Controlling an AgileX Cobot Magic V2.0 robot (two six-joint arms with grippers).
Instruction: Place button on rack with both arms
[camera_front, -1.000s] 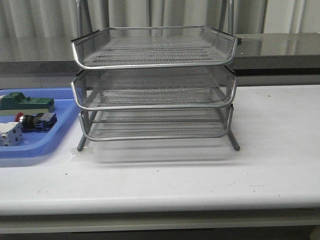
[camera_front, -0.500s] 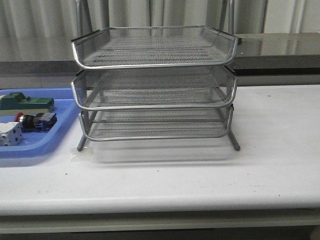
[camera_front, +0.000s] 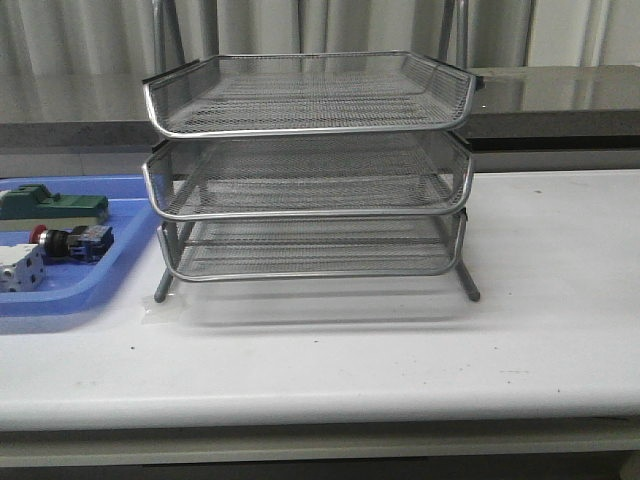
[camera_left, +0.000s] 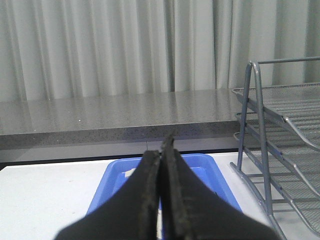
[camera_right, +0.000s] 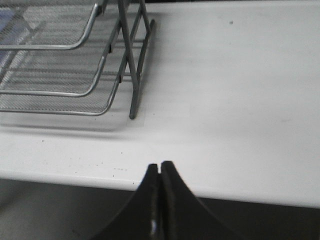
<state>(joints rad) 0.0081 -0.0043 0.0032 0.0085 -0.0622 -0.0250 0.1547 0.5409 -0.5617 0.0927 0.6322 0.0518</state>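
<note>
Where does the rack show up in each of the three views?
Front view: the rack stands mid-table, three mesh tiers, right of the blue tray.
Left wrist view: the rack's side frame and tier edges fill the right edge, beyond the shut left gripper.
Right wrist view: its lower tiers and a leg sit upper left, above the shut right gripper.
Shared landmark: the white table.

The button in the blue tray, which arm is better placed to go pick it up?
Left. The button lies in the blue tray on the rack's left, and the left gripper points toward that tray. The right gripper sits beyond the rack's right leg.
</note>
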